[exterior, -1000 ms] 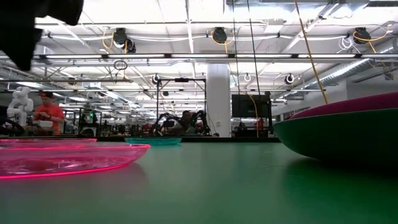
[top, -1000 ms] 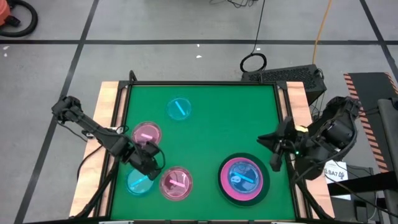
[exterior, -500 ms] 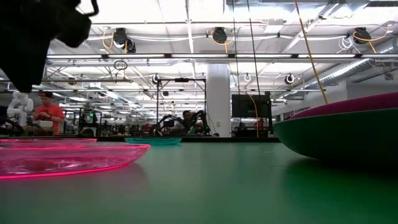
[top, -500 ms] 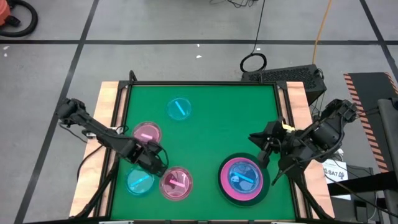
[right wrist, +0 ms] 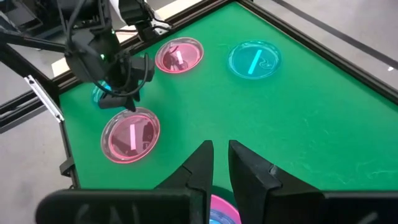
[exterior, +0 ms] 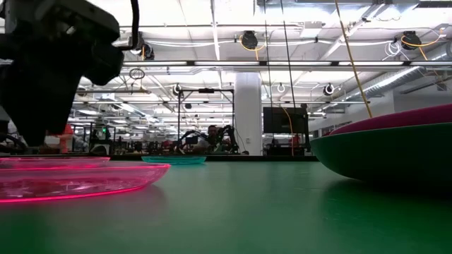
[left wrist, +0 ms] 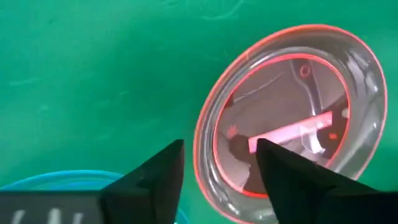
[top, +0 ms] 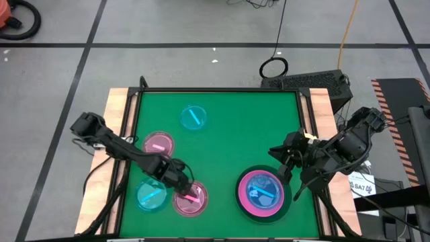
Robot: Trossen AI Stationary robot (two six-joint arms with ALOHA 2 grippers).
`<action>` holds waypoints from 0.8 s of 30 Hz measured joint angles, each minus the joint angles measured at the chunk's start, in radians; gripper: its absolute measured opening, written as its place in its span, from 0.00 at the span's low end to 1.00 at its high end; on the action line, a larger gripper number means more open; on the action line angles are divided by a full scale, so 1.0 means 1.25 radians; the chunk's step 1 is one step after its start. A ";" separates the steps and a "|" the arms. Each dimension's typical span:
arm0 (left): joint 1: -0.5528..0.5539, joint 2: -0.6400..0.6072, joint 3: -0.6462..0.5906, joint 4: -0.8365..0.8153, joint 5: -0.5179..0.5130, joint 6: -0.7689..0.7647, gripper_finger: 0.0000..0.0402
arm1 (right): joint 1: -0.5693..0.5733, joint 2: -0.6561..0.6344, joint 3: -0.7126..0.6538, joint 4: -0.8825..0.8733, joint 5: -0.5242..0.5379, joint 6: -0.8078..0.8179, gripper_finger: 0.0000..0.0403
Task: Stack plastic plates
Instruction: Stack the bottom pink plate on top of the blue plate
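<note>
I have the left gripper [top: 183, 189] down at the near-left part of the green table [top: 222, 134], its fingers spread apart and straddling the rim of the translucent pink plate [left wrist: 292, 118]; the wrist view shows one finger outside the rim and the other over the plate's floor, holding nothing yet. A cyan plate [top: 151, 195] lies just beside it on the left, another pink plate [top: 158, 143] sits farther back, and a second cyan plate [top: 194, 117] is well apart toward the far edge. The stack [top: 262, 192], a dark plate with pink and cyan ones nested in it, waits at the near right, with the right gripper [top: 287, 167] hovering just beside it, fingers nearly together and empty. My worry is the pinch: the rim is thin, slick and slanted, so closing off-centre could squirt the plate sideways into the cyan neighbour or let it tip once lifted. I can't quite tell from above whether the fingertips touch the table, and if they drag they could shove the plate instead. The right arm also crowds the drop-off spot.
</note>
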 joint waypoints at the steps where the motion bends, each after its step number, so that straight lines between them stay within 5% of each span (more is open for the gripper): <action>1: -0.001 0.005 0.000 0.002 -0.001 -0.002 0.55 | 0.000 0.000 0.000 0.000 0.000 0.000 0.11; 24: -0.006 0.040 0.000 -0.034 -0.081 0.107 0.61 | 0.000 0.000 0.000 -0.002 0.003 -0.020 0.11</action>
